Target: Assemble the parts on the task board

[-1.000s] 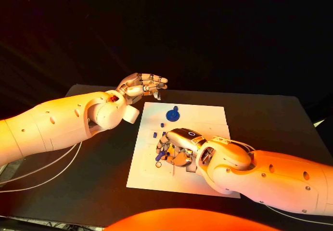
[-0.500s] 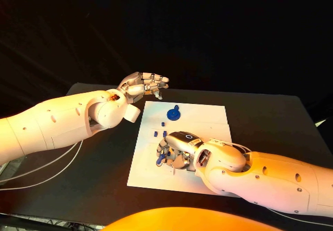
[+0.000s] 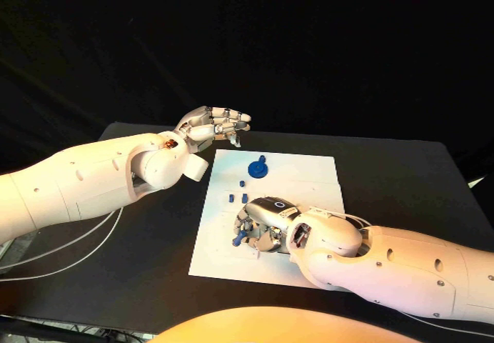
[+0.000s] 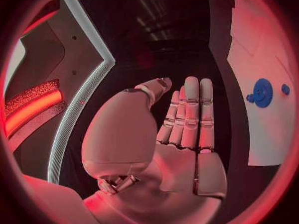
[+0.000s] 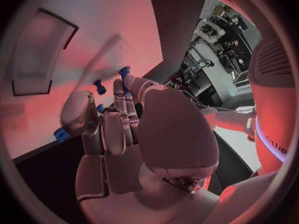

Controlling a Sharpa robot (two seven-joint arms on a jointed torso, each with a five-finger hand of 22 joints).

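I keep my right hand (image 3: 263,223) low on the task board (image 3: 309,179) at the frame's centre, fingers curled over small blue parts (image 3: 238,239) though whether it grips one I cannot tell, while my left hand (image 3: 214,126), empty and half-curled, waits in the upper left to leave room.

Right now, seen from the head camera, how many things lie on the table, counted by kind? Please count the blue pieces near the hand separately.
White task board: 1
Large blue gear: 1
Small blue pieces clear of the right hand: 4
Blue piece at that hand: at least 1, others may be hidden
Total: at least 7
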